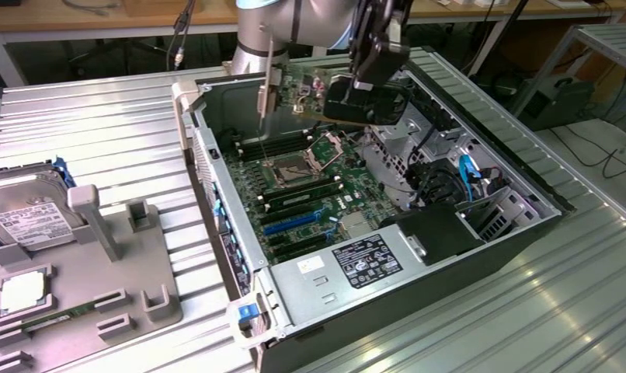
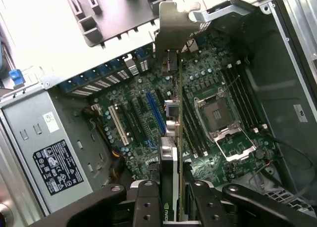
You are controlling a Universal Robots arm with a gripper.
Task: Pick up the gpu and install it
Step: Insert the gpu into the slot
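- The gripper [image 1: 355,93] [image 2: 172,200] has its fingers [image 2: 147,202] closed on the gpu [image 1: 304,87] [image 2: 174,138], one on each face of the card.
- The gpu hangs on edge over the open case [image 1: 427,311] [image 2: 277,78], clear of the motherboard [image 1: 307,194] [image 2: 143,133] below.
- Its silver bracket [image 1: 264,97] [image 2: 171,29] is at the end away from the gripper.
- The CPU socket [image 1: 292,169] [image 2: 218,115] lies just beside the card's line in the wrist view.
- A hard drive [image 1: 28,210] sits in a grey holder [image 1: 116,264] on the desk [image 1: 116,132], at the exterior view's left.
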